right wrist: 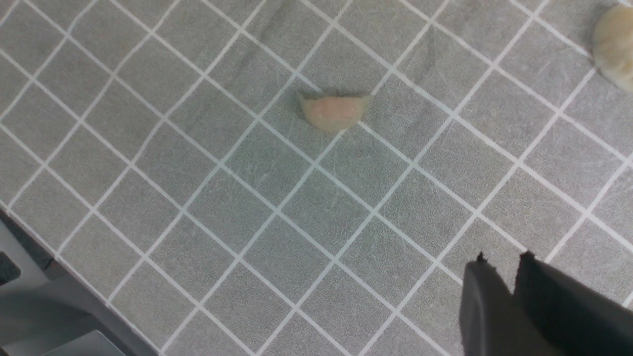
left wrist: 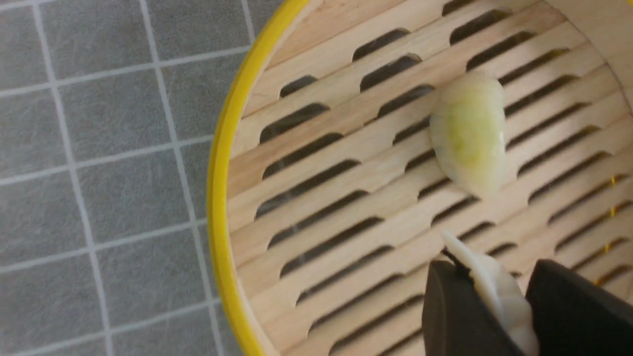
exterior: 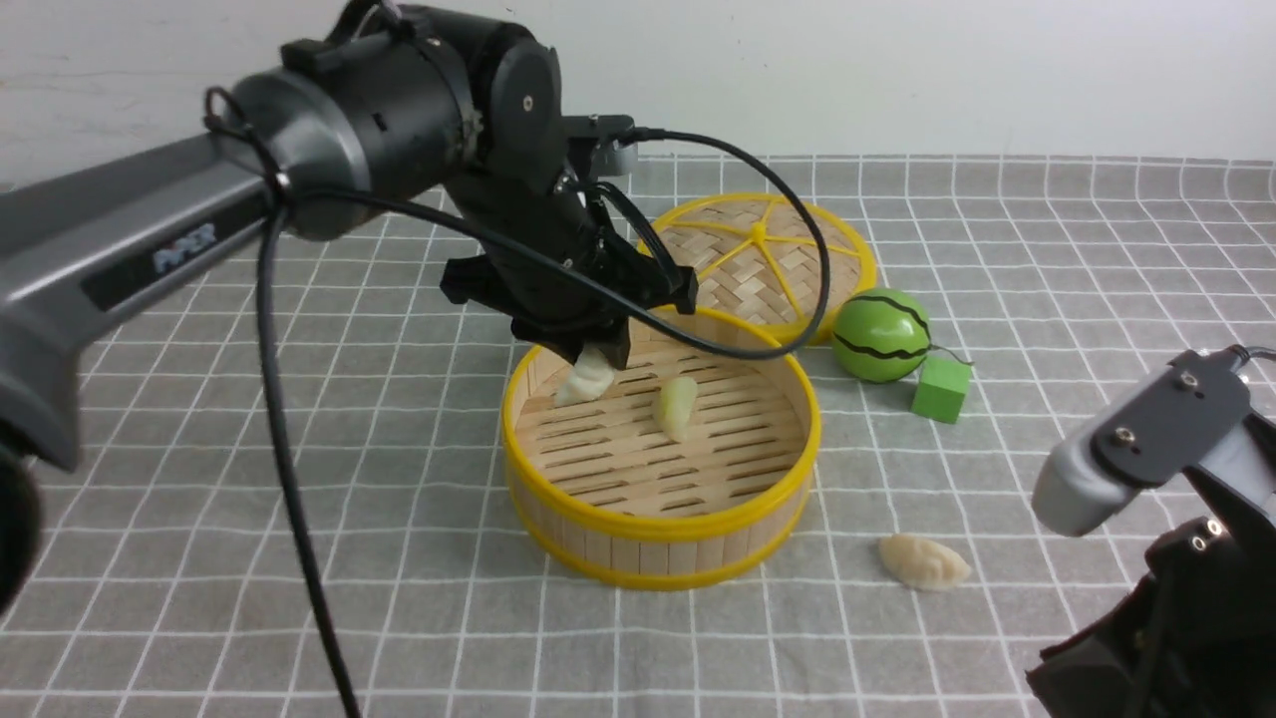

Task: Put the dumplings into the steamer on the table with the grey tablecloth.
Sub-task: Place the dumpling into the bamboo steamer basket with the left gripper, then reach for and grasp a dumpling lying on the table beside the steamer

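The round bamboo steamer (exterior: 658, 529) with yellow rims stands mid-table on the grey tablecloth (exterior: 299, 399). My left gripper (exterior: 598, 364) hangs inside its far left part, shut on a white dumpling (exterior: 588, 381) that sits just above the slats. In the left wrist view the dumpling (left wrist: 499, 291) is pinched between the black fingers (left wrist: 455, 306), inside the steamer rim (left wrist: 217, 198). A greenish dumpling (exterior: 678, 407) (left wrist: 470, 133) lies on the slatted floor. A cream dumpling (exterior: 924, 561) (right wrist: 613, 44) lies on the cloth right of the steamer. A pinkish dumpling (right wrist: 334, 110) lies on the cloth under my right gripper (right wrist: 502, 259), which is part open and holds nothing.
The flat woven lid (exterior: 758, 259) lies behind the steamer. A green striped toy melon (exterior: 882, 336) and a green cube (exterior: 941, 389) stand to its right. The right arm (exterior: 1156, 449) sits at the front right corner. The table edge (right wrist: 29, 277) shows in the right wrist view.
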You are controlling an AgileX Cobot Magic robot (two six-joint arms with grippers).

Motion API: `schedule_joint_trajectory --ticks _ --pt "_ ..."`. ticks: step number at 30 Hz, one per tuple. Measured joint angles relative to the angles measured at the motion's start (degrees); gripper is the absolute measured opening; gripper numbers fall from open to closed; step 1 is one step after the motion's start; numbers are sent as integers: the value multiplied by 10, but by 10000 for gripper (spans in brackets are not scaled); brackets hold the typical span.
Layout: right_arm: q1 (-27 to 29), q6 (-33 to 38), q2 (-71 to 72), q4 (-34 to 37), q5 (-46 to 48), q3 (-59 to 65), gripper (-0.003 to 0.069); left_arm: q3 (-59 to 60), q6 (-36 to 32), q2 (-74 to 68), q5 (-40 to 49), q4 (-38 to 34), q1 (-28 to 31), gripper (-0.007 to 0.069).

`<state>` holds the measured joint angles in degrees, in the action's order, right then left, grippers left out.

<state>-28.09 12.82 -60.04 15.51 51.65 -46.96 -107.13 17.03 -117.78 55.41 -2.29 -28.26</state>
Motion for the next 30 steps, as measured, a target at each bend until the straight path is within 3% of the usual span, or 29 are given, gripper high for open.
schedule_joint_trajectory --ticks 12,15,18,22,26,30 --pt "0 0 0 1 25 0 97 -64 19 -109 5 23 11 189" --pt "0 3 0 1 26 0 97 -65 14 -109 4 27 11 247" --pt "0 10 0 1 28 -1 97 -67 13 -109 11 30 11 376" --pt "0 22 -1 1 58 -31 90 -92 10 -108 60 30 11 452" --pt "0 37 -13 3 92 -101 57 -142 -8 -71 115 29 11 437" --pt "-14 40 -41 5 106 -128 9 -161 -35 19 145 13 11 318"
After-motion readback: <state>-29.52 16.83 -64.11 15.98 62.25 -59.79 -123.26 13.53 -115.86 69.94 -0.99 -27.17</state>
